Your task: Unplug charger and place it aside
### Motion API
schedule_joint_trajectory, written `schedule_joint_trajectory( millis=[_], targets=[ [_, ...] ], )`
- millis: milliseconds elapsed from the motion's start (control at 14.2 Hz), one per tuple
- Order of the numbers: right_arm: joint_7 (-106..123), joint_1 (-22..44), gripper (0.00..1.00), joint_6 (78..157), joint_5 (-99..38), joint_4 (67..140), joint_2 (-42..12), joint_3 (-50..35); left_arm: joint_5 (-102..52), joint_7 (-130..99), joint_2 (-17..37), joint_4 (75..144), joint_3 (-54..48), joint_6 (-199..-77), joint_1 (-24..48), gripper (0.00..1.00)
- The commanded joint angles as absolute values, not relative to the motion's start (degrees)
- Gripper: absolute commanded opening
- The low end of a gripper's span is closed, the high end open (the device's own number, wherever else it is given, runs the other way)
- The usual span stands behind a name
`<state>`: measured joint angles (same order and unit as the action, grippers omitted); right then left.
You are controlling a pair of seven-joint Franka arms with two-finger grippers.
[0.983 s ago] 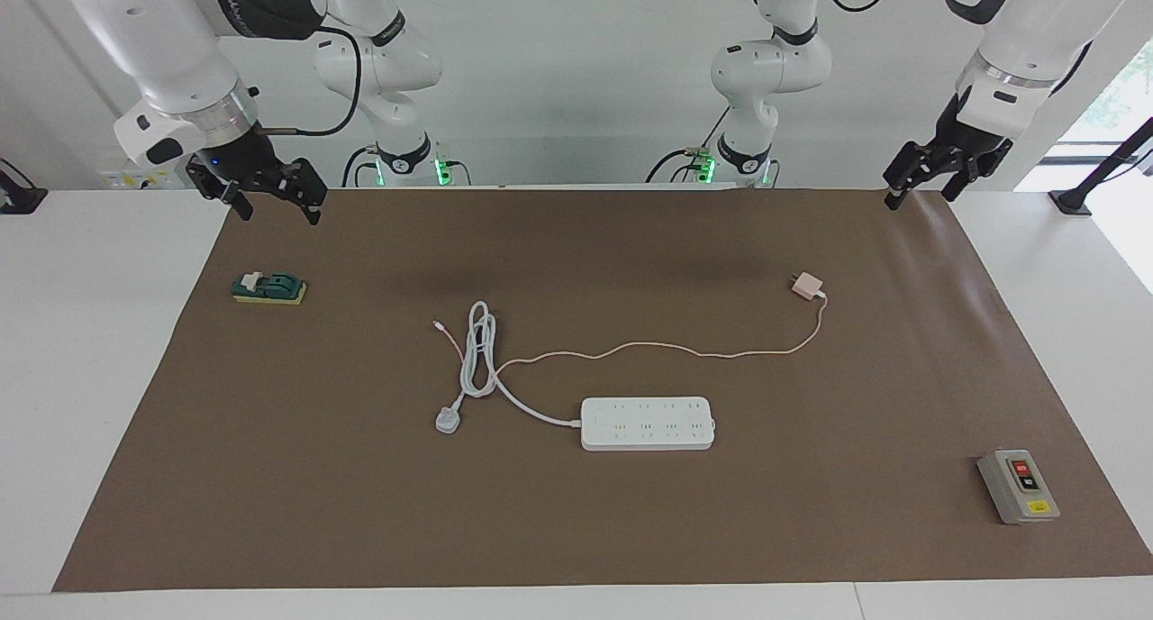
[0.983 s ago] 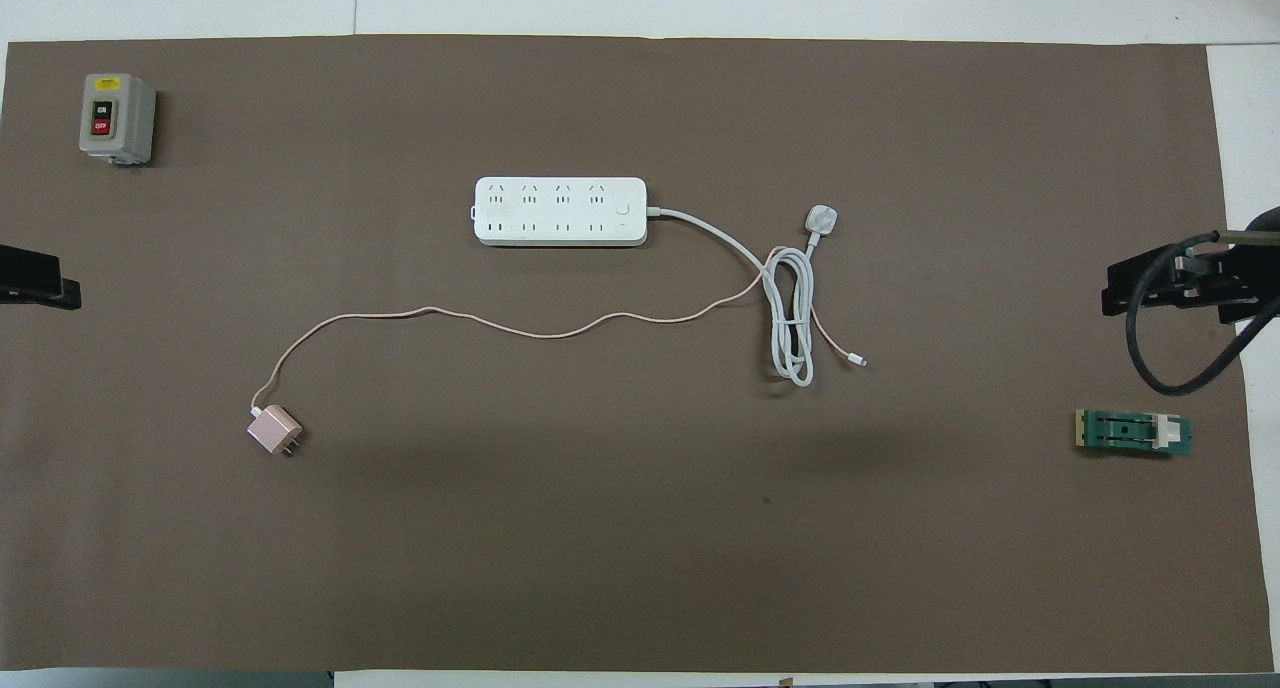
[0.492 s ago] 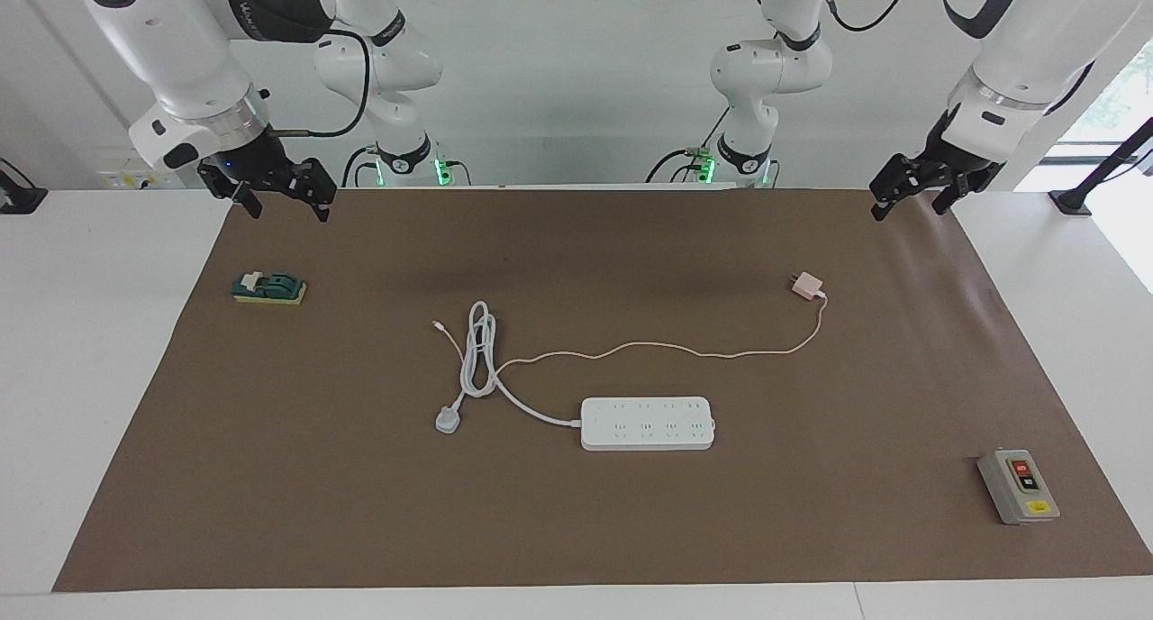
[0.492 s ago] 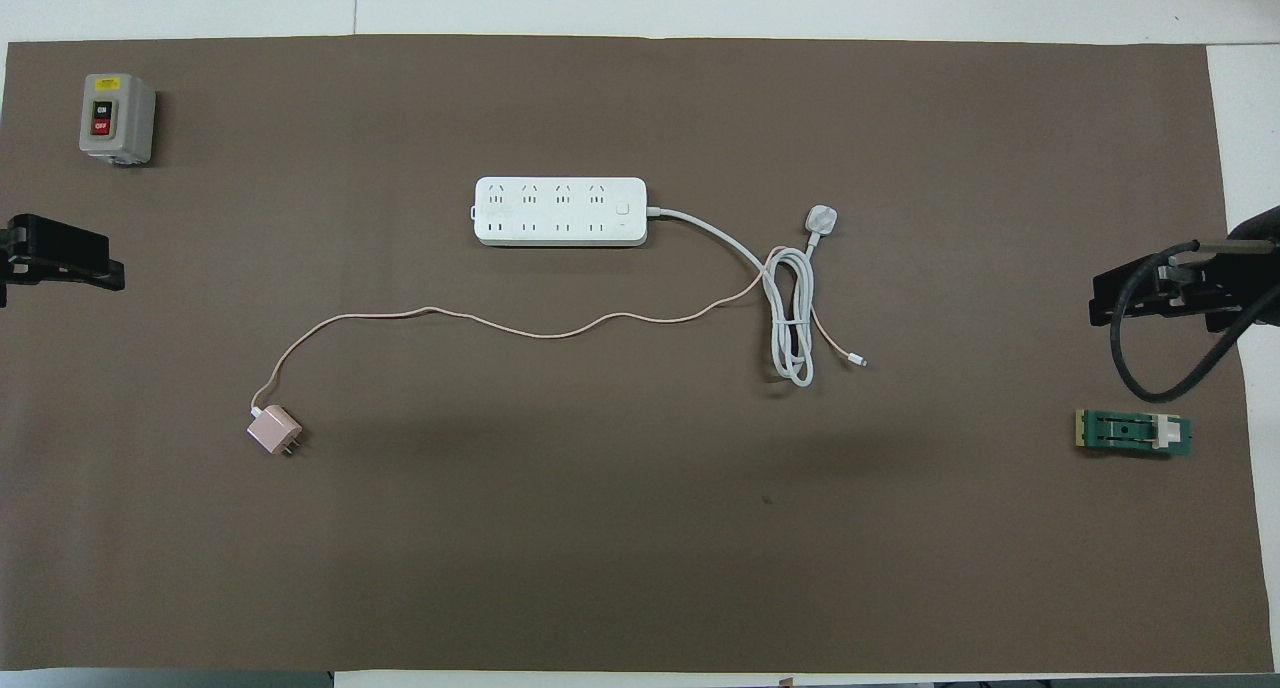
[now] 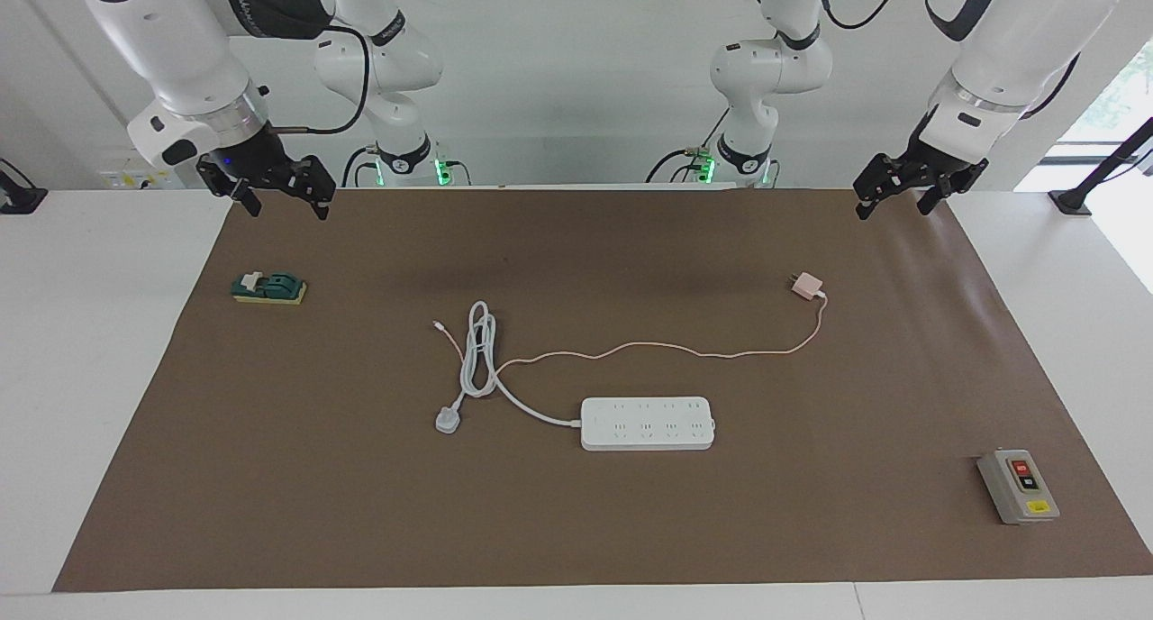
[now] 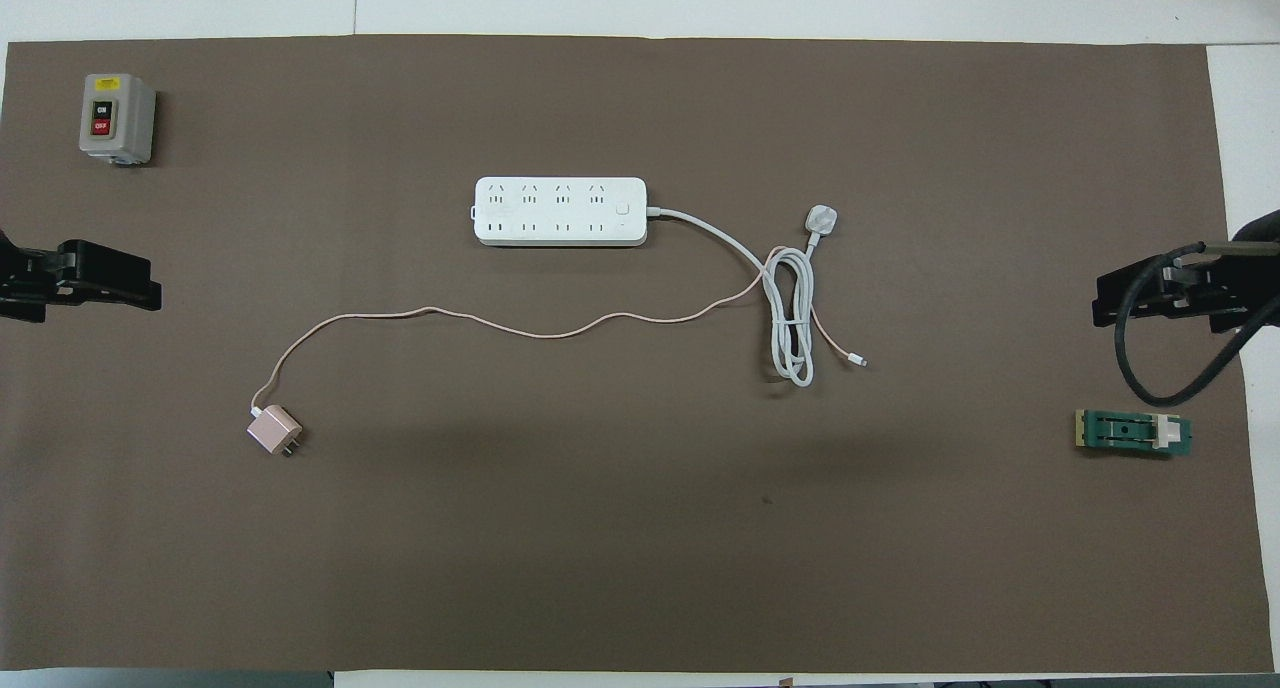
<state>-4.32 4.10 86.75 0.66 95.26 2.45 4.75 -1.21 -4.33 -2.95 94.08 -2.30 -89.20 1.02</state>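
The little pale pink cube charger (image 5: 806,286) lies flat on the brown mat of the desk (image 5: 270,512), toward the left arm's end. It sits nearer to the robots than the long white power strip (image 5: 648,423) and well apart from it. Its metal pins stick out in the open air, so it is not plugged into anything. Its thin pink cable (image 6: 520,326) wiggles over the mat to the looped thick white cord with a white plug (image 6: 795,303) and crosses it.

So the job looks done: the charger is out of the strip and put aside. I see nothing left to do except for the arms to rest.

The left gripper (image 5: 890,196) hangs in the air over the mat, about midway between its front and back, at its own end of the desk. Its jaws are spread apart and hold nothing. The right gripper (image 5: 277,199) hangs over the mat's other end, also about midway between front and back. Its jaws are spread wide and hold nothing too.

A small green switch block (image 5: 268,288) lies at the right arm's end. A grey box with on and off buttons (image 5: 1018,486) lies at the left arm's end.
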Motion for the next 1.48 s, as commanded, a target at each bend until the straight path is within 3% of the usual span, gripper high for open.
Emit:
schedule_joint_trajectory(
  millis=[0,281,1405],
  targets=[
    [-3.2,3.5,1.0,86.3,1.4,96.2,3.5,4.3,-0.4,-3.5,-4.5,96.0,-1.9,-90.3,1.3,1.0],
    [-3.2,3.5,1.0,86.3,1.5,96.2,3.5,4.3,-0.4,4.5,-4.7,95.9,-1.9,-86.1,1.3,1.0],
    [-3.2,3.5,1.0,86.3,1.5,96.2,3.5,4.3,-0.4,4.2,-4.7,95.9,-1.8,-88.2,1.6,1.0]
  ],
)
